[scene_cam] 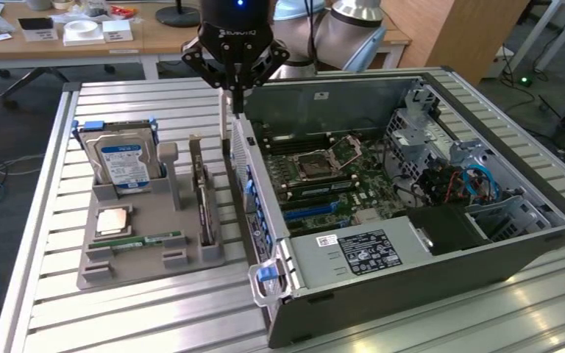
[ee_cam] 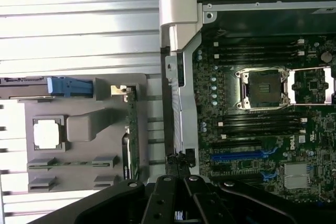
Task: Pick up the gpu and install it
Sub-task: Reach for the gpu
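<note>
The gpu (scene_cam: 204, 206) is a thin dark card standing on edge in the slot on the case side of the grey parts tray (scene_cam: 130, 266). In the wrist view the gpu (ee_cam: 131, 129) shows as a narrow greenish-brown edge along the rim of the tray (ee_cam: 89, 121). My black gripper (scene_cam: 229, 94) hangs above the gap between the tray and the open computer case (scene_cam: 381, 254), near the case's back corner. Its fingers are shut and nothing shows between them. In the wrist view the gripper (ee_cam: 178, 160) sits over the case wall, beside the card and apart from it.
The tray also carries a silver hard drive with a blue label (scene_cam: 123, 162), a CPU (scene_cam: 114, 219) and a RAM stick (scene_cam: 150, 240). Inside the case lies the motherboard (scene_cam: 322, 176) with blue slots (ee_cam: 239, 156) and a CPU socket (ee_cam: 262, 87). Everything rests on a slatted metal table (scene_cam: 145, 316).
</note>
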Action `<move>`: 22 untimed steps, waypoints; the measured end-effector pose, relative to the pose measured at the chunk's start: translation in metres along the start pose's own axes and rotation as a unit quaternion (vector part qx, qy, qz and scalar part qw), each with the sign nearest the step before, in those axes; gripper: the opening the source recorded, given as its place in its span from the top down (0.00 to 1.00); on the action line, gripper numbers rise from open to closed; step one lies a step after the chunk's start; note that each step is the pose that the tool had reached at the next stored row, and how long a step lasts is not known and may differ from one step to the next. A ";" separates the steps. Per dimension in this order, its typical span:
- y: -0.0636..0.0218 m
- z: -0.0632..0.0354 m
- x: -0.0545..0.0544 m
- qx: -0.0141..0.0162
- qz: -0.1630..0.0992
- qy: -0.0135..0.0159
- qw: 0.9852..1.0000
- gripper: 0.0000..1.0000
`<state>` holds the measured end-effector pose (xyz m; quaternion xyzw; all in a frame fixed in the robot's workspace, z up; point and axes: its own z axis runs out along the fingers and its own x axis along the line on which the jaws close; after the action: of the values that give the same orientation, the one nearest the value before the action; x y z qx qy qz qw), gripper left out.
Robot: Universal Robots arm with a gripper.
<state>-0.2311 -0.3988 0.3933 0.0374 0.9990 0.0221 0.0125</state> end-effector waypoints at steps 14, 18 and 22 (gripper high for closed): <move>-0.0017 -0.0006 0.023 0.000 0.000 0.000 1.000 0.89; -0.0022 -0.0008 0.029 0.000 0.000 0.000 1.000 0.89; -0.0027 -0.0009 0.036 0.000 0.000 0.000 1.000 0.89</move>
<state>-0.2670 -0.3988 0.3933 0.0374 0.9990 0.0221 0.0129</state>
